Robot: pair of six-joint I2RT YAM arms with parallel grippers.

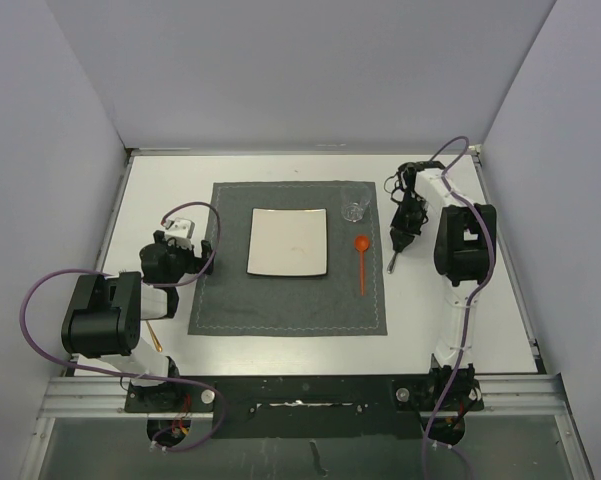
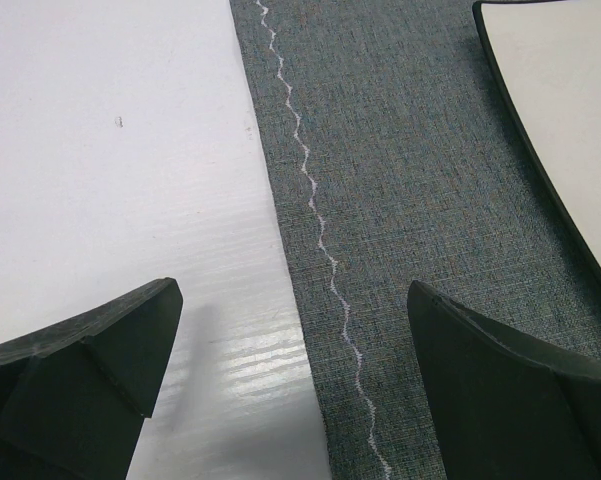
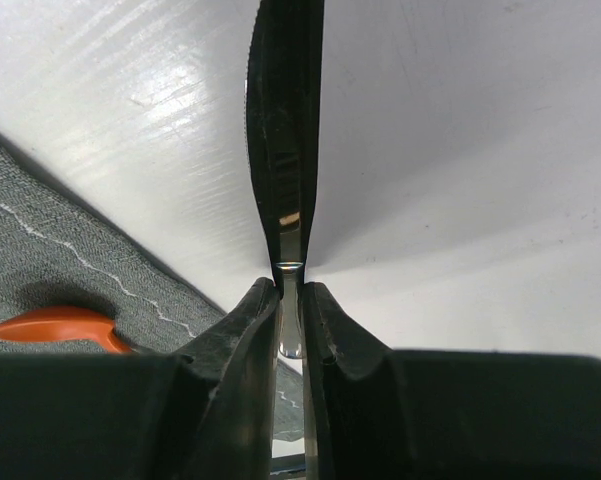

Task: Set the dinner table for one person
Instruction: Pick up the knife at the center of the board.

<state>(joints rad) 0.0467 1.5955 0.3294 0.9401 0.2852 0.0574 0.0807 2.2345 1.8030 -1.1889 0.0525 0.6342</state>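
Observation:
The white dinner table [image 1: 480, 320] carries a dark grey stitched placemat [image 1: 280, 300]. On the mat lie a square white plate [image 1: 288, 242], a small clear glass [image 1: 354, 211] and an orange spoon [image 1: 362, 262]. My right gripper [image 1: 398, 235] is shut on a metal knife [image 1: 392, 262], just right of the mat and low over the table. In the right wrist view the gripper [image 3: 290, 290] clamps the knife [image 3: 285, 130], which points away from it. My left gripper [image 1: 208, 258] is open and empty over the mat's left edge [image 2: 290, 300].
A thin orange-brown stick [image 1: 154, 336] lies on the table beside the left arm. The plate's edge [image 2: 570, 90] is to the right of my left fingers. Grey walls stand on three sides. A black rail [image 1: 300, 392] runs along the front.

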